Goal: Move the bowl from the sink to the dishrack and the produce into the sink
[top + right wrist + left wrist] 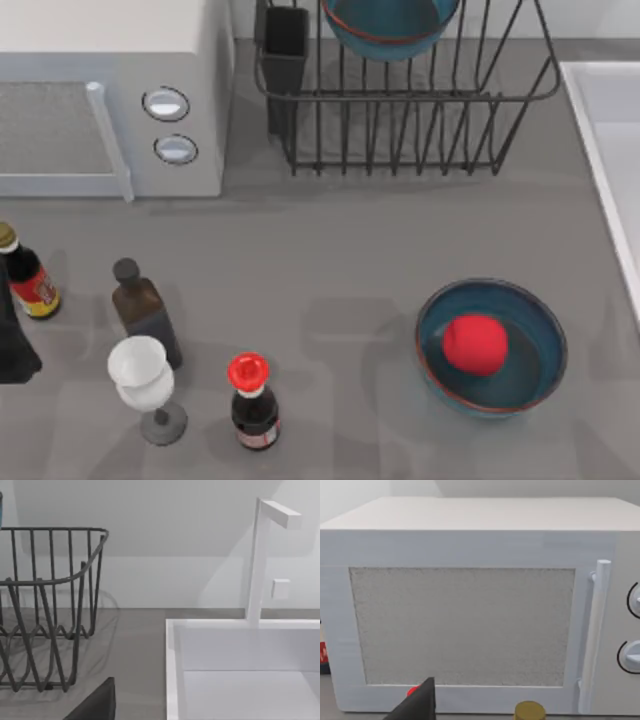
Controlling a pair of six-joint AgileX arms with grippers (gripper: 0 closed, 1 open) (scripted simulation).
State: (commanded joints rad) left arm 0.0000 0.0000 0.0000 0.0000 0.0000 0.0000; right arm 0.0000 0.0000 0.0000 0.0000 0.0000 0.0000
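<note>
While neither hand holds anything, produce (474, 344) sits in bowl (492, 347) on grey table (330, 260).

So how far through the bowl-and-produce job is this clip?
One bowl already sits in the dishrack, so that half looks done. Nothing is in hand: no hand is at the produce, which lies in the second bowl on the table, not in the sink. The left arm is parked at the table's left edge. Left to do: carry the produce into the sink.
</note>
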